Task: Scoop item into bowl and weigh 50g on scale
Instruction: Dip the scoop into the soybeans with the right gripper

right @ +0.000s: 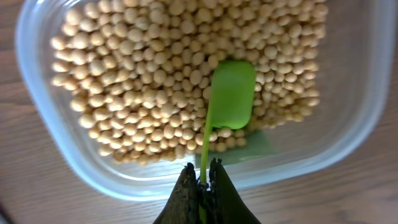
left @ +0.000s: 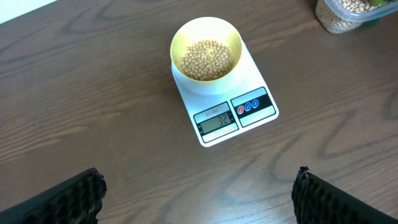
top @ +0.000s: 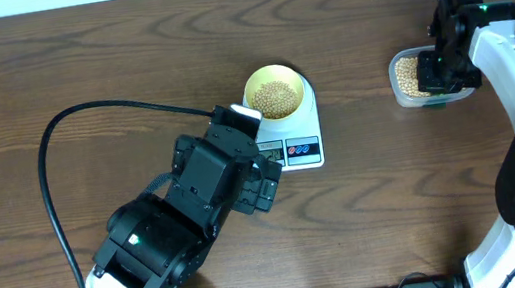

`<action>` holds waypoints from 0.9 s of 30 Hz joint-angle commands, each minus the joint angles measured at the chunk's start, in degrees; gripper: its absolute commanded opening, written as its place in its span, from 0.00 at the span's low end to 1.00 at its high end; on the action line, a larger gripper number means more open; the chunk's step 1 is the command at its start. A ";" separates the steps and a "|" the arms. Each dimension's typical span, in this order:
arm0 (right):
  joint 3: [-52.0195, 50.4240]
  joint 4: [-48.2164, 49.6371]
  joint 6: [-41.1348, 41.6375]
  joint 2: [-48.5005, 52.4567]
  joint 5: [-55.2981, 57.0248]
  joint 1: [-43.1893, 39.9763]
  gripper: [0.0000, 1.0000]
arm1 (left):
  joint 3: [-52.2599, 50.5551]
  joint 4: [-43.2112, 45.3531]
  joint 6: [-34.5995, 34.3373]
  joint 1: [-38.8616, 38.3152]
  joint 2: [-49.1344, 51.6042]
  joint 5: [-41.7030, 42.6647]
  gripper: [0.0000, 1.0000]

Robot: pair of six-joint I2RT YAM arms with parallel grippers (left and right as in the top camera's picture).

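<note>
The pale yellow bowl (left: 206, 28) is seen standing on the white scale (left: 252, 78), partly filled with beans (left: 207, 59); the display appears to read 32, though the digits are small. The left gripper (left: 199, 196) is held above the tabletop (left: 93, 93) with its jaws wide apart. The jaws of the right gripper (right: 200, 186) are clamped on the handle of a green scoop (right: 231, 93) laid among beans in the clear tub (right: 348, 124).

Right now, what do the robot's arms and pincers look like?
The left arm is mostly bulky black housings above white lower links, with a small green light and a long black cable looping beside it. The left pincer has black fingers with knobbly edges. The right arm is white shells and black joints; the right pincer has slim dark tapered fingers.
</note>
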 commanded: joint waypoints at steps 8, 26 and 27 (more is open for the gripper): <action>-0.74 -0.15 -3.50 0.83 -20.96 -8.13 0.01 | 0.31 -0.17 -0.09 0.17 0.11 -0.52 0.98; -10.75 9.70 -11.72 1.77 -49.11 -22.45 0.01 | 0.31 -0.17 -0.11 0.17 0.11 -0.52 0.98; -11.17 9.97 -12.81 1.77 -50.99 -23.08 0.01 | 0.31 -0.17 -0.09 0.17 0.11 -0.52 0.98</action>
